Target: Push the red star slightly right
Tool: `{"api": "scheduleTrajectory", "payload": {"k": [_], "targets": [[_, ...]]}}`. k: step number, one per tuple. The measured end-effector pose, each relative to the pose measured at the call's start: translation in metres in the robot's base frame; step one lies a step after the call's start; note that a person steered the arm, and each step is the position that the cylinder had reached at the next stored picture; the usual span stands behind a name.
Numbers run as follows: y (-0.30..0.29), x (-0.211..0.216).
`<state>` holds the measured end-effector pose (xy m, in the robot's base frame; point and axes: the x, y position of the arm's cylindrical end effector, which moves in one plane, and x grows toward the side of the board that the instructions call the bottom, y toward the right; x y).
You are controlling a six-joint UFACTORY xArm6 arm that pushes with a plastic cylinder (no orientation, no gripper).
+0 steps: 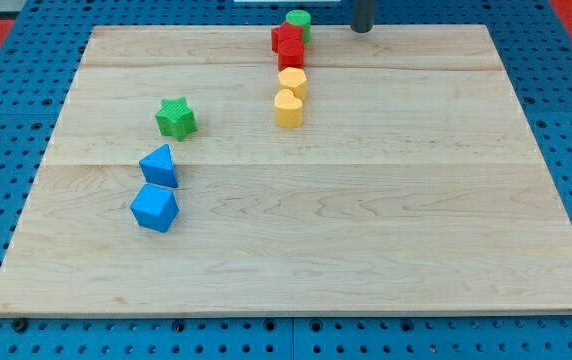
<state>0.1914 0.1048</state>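
Note:
The red star (285, 37) lies near the top edge of the wooden board (366, 220), just above a second red block (291, 55) that touches it. A green round block (299, 22) sits right behind the star at the view's top. My tip (362, 30) is at the board's top edge, to the right of the red star and apart from it. Two yellow blocks stand below the red ones: a hexagon-like one (293, 82) and a heart-like one (288, 108).
A green star (176, 118) lies left of centre. A blue triangular block (160, 166) and a blue angular block (155, 208) lie below it. The board rests on a blue pegboard table (26, 40).

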Motion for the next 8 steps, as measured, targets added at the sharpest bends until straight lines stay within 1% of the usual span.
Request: {"api": "scheduleTrajectory", "payload": {"k": [1, 4, 5, 6, 7, 8], "targets": [[-0.02, 0.001], [-0.137, 0.001], [-0.153, 0.002], [-0.186, 0.03], [-0.199, 0.069], [-0.191, 0.058]]}}
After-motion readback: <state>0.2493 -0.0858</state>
